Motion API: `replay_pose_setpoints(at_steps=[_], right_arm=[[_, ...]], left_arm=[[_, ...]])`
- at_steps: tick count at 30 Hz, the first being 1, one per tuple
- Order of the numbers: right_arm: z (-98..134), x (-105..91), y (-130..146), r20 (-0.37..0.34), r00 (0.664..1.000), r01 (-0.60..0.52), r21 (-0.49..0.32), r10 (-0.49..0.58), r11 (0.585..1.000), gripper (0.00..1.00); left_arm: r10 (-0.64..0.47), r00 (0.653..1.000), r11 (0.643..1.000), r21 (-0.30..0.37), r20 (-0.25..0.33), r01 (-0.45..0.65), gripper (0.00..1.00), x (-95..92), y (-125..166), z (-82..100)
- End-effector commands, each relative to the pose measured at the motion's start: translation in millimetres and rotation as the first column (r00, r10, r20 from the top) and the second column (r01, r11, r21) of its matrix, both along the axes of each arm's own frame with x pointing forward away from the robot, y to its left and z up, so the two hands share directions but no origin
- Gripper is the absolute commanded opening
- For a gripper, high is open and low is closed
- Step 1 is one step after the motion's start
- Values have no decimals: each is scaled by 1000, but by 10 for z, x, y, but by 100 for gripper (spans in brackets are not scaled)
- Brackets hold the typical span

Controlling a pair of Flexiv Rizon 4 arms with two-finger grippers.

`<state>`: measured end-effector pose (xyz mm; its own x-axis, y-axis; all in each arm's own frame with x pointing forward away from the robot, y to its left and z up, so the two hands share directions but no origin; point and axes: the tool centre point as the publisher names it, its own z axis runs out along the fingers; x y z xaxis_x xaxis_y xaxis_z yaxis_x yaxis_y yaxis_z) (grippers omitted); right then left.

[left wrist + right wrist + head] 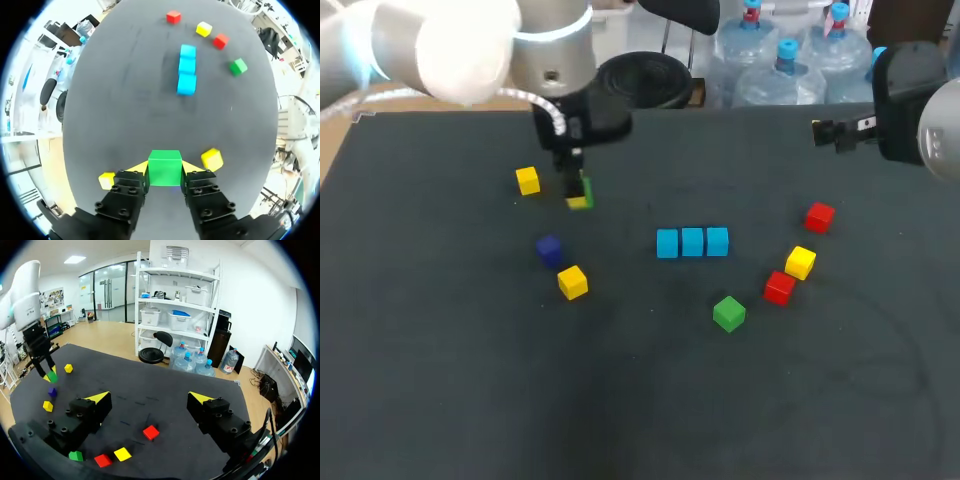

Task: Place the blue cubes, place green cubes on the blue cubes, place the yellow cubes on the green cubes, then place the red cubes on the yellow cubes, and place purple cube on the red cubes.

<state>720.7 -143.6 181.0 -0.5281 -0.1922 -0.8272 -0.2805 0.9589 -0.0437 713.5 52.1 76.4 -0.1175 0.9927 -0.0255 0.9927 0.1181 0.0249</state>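
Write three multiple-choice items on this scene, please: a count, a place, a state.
1. How many blue cubes form the row? A) two B) three C) four
2. Where is the purple cube? A) on the blue cubes B) on the table, near a yellow cube C) under the blue cubes
3. The left end effector is: A) open, empty B) shut on a green cube C) shut on a yellow cube
Answers: B, three stand side by side; B, it lies alone on the table; B, both fingers press the green cube.
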Motion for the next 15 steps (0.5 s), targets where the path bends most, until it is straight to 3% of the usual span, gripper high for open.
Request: replay_pose_setpoints(at_steps=[1,7,15], right_arm=[[-26,4,-5,9,1000,-3,6,3,1000,100],[-26,4,-5,9,1000,-3,6,3,1000,100],[-26,4,-5,9,1000,-3,6,3,1000,100]], left_arm=[[2,999,1000,2,35,-2,0,-70,-207,16],[-1,999,999,-35,48,3,0,-130,-504,56],[-46,999,996,-71,17,47,0,-279,-784,-8]])
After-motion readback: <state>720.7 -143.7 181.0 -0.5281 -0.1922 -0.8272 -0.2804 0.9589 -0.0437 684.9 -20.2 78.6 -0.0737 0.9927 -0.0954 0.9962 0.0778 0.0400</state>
